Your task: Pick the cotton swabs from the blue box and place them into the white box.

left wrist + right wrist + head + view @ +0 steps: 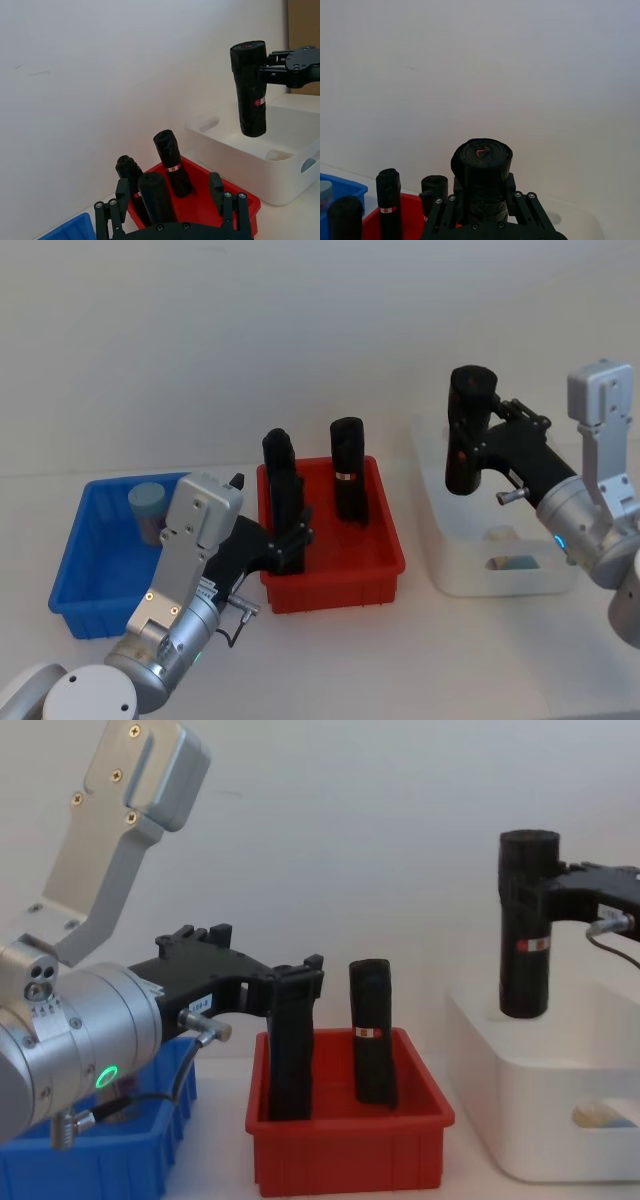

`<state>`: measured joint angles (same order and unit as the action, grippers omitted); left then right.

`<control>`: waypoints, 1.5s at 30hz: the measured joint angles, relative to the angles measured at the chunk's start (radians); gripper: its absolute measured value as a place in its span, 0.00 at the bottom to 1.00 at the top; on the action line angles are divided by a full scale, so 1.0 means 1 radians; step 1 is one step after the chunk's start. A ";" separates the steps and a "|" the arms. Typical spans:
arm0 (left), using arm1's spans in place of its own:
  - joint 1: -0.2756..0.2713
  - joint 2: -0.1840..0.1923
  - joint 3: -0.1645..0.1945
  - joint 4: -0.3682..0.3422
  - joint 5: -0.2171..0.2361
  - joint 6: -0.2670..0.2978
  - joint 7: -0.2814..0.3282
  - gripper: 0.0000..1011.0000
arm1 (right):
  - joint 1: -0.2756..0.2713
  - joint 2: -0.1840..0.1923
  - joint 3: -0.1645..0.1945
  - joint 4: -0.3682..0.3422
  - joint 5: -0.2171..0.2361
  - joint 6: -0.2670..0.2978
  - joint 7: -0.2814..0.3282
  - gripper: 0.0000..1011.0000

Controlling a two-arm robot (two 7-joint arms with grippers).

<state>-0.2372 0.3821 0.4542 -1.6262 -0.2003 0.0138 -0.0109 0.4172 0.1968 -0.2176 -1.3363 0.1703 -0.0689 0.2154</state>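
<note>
Swab tub [149, 508]: clear, pale-blue lid, upright in blue box [85, 570]

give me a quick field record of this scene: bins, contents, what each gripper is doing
blue box: holds one cotton swabs tub
red bin: black rolled packs standing in it
white box: a pale item low inside
left gripper: at the red bin, open, short of the black packs
right gripper: holds a black pack upright above the white box
</note>
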 joint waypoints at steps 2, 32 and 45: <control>0.000 0.000 0.000 0.000 0.000 0.000 0.000 0.99 | -0.008 0.005 0.003 -0.009 0.004 0.021 -0.005 0.45; 0.000 0.000 0.000 0.000 0.000 0.000 0.000 0.99 | -0.043 0.022 0.009 0.029 0.038 0.121 0.024 0.70; 0.000 0.000 0.000 0.000 0.000 0.000 0.000 0.99 | -0.051 0.025 0.012 0.023 0.047 0.110 0.025 0.99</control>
<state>-0.2372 0.3821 0.4542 -1.6262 -0.2003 0.0138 -0.0109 0.3665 0.2222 -0.2053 -1.3128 0.2172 0.0411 0.2409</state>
